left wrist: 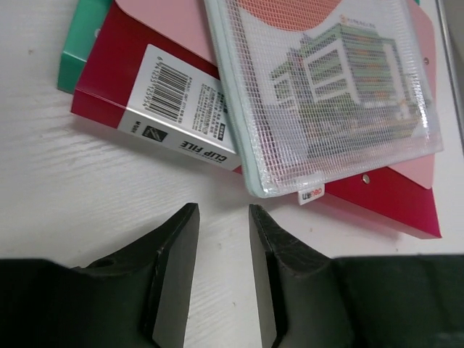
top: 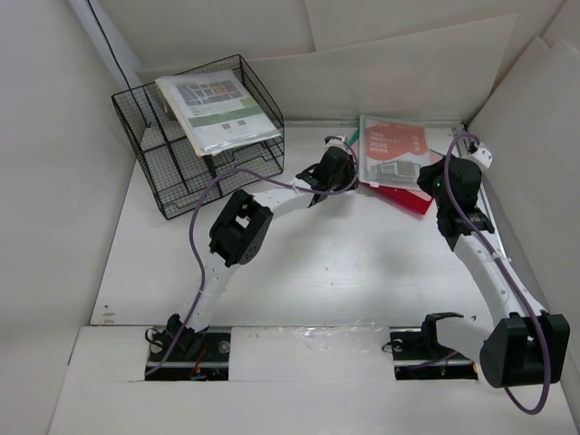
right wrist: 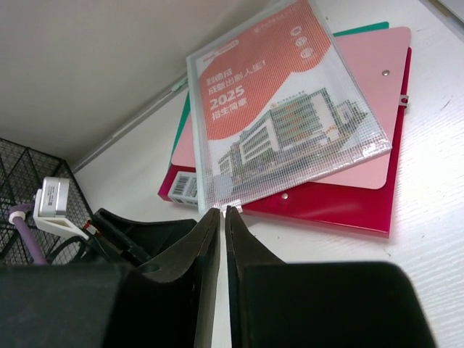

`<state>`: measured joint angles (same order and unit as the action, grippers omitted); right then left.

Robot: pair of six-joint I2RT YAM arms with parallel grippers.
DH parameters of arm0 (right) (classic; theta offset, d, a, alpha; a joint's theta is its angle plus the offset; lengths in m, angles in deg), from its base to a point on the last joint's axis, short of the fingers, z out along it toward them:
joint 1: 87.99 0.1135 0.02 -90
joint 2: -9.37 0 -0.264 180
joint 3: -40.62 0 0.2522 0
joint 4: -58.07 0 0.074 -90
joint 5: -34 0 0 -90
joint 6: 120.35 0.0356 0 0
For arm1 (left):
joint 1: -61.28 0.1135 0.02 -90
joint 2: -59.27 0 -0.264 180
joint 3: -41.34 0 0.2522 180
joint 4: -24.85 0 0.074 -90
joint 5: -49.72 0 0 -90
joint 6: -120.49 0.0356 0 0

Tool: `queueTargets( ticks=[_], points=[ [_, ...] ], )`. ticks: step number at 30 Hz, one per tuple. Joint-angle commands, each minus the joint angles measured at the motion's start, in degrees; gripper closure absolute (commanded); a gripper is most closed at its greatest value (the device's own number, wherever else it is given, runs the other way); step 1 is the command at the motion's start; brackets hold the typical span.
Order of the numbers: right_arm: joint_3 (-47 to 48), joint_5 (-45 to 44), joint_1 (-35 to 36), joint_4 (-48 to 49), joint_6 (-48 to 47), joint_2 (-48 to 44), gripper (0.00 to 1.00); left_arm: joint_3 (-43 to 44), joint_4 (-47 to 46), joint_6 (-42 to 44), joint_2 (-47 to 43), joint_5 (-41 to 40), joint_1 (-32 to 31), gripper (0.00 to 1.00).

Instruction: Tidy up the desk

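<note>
**A:** We're over the white surface (top: 362,263), which fills the middle of the overhead view. Both arms reach toward the stack at upper right.

**B:** In the left wrist view we see a mesh pouch (left wrist: 326,94) on top and a red clip file (left wrist: 138,87) beneath it. A green folder (left wrist: 81,36) peeks out at upper left.

**A:** The left tool (left wrist: 222,212) sits just short of the clip file's near edge, jaws narrowly parted, with nothing between them.

**B:** And the right tool (right wrist: 223,212) has its jaws pressed almost together, empty, pointing at the pouch's lower edge.

**A:** So we read this as the approach, with nothing lifted yet. The wire basket (top: 154,181) at upper left, with papers (top: 217,109) lying across its top, looks to us like the likely destination.

**B:** Everything lies flat, so we reckon the next move calls for an edge grip. The pouch's corner overhangs the clip file near the centre of the left wrist view, which offers a lip.

**A:** The right tool would have to open first.
</note>
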<state>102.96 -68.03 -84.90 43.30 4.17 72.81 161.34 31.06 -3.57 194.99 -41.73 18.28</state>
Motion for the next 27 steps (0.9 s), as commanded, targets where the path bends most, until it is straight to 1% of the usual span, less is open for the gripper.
queueTargets(
  ticks=[1,3,8,10,13,17,21,23,27],
  points=[
    [0.0,0.3,0.5,2.3,0.0,-1.0,0.86,0.6,-3.4,-2.9,-2.9,3.6,0.1,0.69],
    [0.0,0.3,0.5,2.3,-0.5,-1.6,0.86,-0.1,-4.6,-4.2,-2.9,5.6,0.1,0.67],
    [0.0,0.8,0.5,2.9,-0.5,-1.6,0.86,0.5,-6.1,-6.9,-2.3,7.0,0.1,0.64],
    [0.0,0.8,0.5,2.9,-0.5,-1.6,0.86,2.9,-6.1,-7.5,-0.4,7.0,0.1,0.64],
    [0.0,0.8,0.5,2.9,-0.5,-2.1,0.85,6.6,-2.5,-7.5,1.7,6.4,0.1,0.64],
    [-0.5,0.8,0.5,2.9,-0.5,-2.6,0.85,10.9,-0.5,-7.5,4.1,5.8,0.1,0.63],
    [-0.5,1.3,0.5,2.9,-1.0,-3.2,0.81,13.5,1.2,-7.5,5.7,4.4,0.1,0.63],
    [-0.5,1.3,0.5,2.9,-1.0,-3.2,0.80,13.5,1.2,-7.5,5.7,3.9,0.1,0.63],
    [-0.5,1.3,0.5,2.9,-1.0,-3.2,0.79,8.0,-1.4,-7.5,2.3,2.8,0.1,0.64]
  ],
)
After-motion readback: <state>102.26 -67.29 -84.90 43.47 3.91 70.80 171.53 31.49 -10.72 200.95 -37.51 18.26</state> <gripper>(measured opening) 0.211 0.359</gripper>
